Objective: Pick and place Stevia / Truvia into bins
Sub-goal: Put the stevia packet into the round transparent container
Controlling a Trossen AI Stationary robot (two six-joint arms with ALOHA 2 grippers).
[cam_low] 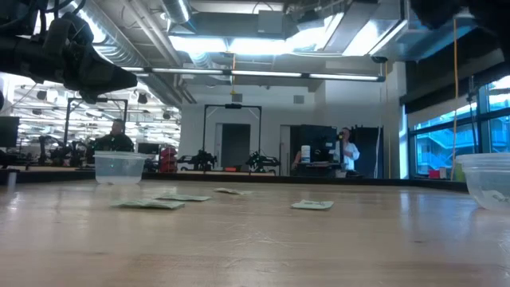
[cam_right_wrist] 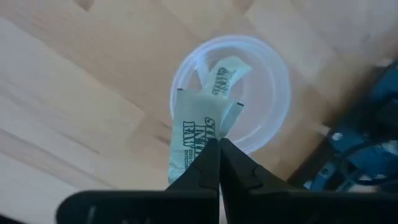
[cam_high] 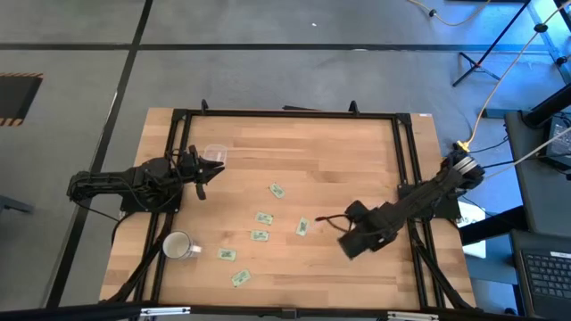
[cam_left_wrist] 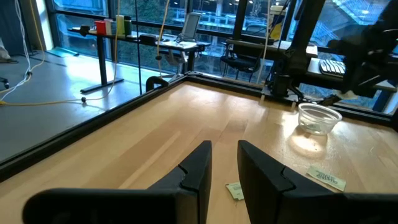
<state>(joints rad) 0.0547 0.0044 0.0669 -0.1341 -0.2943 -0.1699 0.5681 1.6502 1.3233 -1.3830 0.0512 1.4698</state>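
Note:
Several pale green and white sachets (cam_high: pixel 263 218) lie flat on the wooden table between the arms. My right gripper (cam_right_wrist: pixel 219 144) is shut on one sachet (cam_right_wrist: pixel 198 121), above a clear bowl (cam_right_wrist: pixel 273 93) that has another sachet (cam_right_wrist: pixel 224 76) inside. In the high view the right gripper (cam_high: pixel 352 242) hides this bowl. My left gripper (cam_high: pixel 207 171) is open and hovers beside a second clear cup (cam_high: pixel 217 153) at the table's left. In its wrist view the left gripper (cam_left_wrist: pixel 224 168) is above bare wood, with a sachet (cam_left_wrist: pixel 234 190) just past its tips. My right gripper pinches the sachet between its two fingers at the sachet's near end (cam_right_wrist: pixel 208 140), coming from above and pointing down. The sachet is lifted clear. It sticks out past the fingertips (cam_right_wrist: pixel 205 162), and its free end (cam_right_wrist: pixel 205 99) is over the bowl's rim.
A white mug (cam_high: pixel 178 245) stands near the table's left near corner, with sachets (cam_high: pixel 228 255) close by it. A black frame (cam_high: pixel 285 114) runs along the table's edges. In the low view, both clear containers (cam_low: pixel 119 167) (cam_low: pixel 488 179) stand on the table, and people stand far behind.

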